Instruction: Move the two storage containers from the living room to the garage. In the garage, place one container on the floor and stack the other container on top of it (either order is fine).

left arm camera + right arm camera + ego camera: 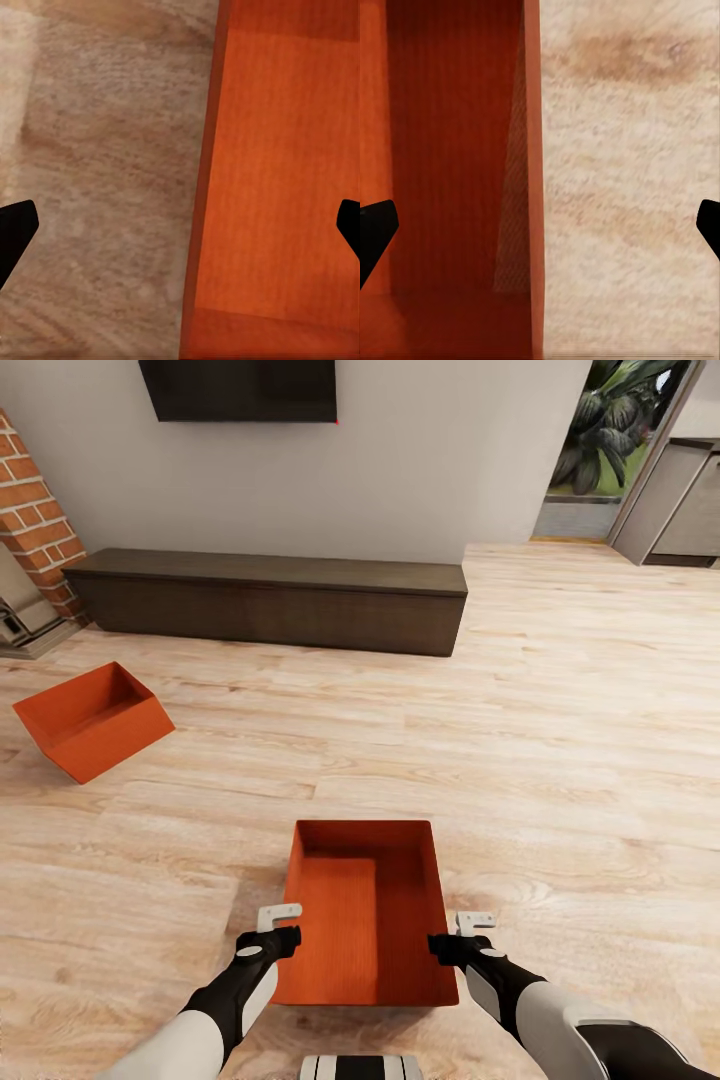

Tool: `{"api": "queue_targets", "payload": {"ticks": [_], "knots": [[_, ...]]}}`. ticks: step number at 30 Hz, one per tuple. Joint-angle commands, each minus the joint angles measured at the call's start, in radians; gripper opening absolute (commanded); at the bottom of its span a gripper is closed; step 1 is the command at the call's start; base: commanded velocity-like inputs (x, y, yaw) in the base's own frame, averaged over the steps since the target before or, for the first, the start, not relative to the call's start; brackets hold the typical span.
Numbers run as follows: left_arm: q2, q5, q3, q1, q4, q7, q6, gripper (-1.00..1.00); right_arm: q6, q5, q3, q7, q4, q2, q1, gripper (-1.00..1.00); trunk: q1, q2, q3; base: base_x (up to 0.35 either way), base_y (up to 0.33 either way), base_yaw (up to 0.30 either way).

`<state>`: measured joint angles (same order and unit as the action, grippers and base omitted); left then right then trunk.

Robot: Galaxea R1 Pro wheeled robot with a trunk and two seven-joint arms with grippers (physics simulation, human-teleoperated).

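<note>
The fingers of both grippers stand wide apart and hold nothing. The left gripper (283, 922) hangs over the left long wall of the near bin (365, 910), the right gripper (462, 930) over its right long wall; in each wrist view one dark fingertip (15, 232) sits to the outside, over the wood floor (560, 760), and the other over the bin's inside, so each rim runs between the fingers. The bin's long axis points away from the robot toward the low dark bench (270, 600). Both arms are about equally near. The near bin is empty. The second bin (92, 720) lies well to the left of the near bin, upright, also empty.
</note>
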<state>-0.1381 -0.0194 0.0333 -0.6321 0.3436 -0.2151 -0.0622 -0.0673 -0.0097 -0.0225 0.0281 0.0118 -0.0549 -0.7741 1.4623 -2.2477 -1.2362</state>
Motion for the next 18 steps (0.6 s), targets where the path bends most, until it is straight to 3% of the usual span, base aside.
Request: {"api": "queue_targets", "payload": {"ticks": [1, 10, 18], "knots": [[0.0, -0.002, 0.003, 0.0, 0.002, -0.001, -0.005, 1.0, -0.004, -0.001, -0.002, 0.003, -0.001, 0.0, -0.001, 1.0, 0.0, 0.0, -0.001, -0.046, 0.0, 0.0], [-0.001, -0.002, 0.002, 0.0, 0.002, -0.003, -0.005, 1.0, -0.003, -0.001, -0.002, 0.003, -0.001, 0.0, -0.001, 1.0, 0.0, 0.0, -0.001, -0.023, 0.0, 0.0], [-0.001, -0.002, 0.002, 0.0, 0.002, -0.003, -0.005, 1.0, -0.002, -0.001, -0.002, 0.003, -0.001, 0.0, -0.001, 1.0, 0.0, 0.0, -0.001, -0.168, 0.0, 0.0]]}}
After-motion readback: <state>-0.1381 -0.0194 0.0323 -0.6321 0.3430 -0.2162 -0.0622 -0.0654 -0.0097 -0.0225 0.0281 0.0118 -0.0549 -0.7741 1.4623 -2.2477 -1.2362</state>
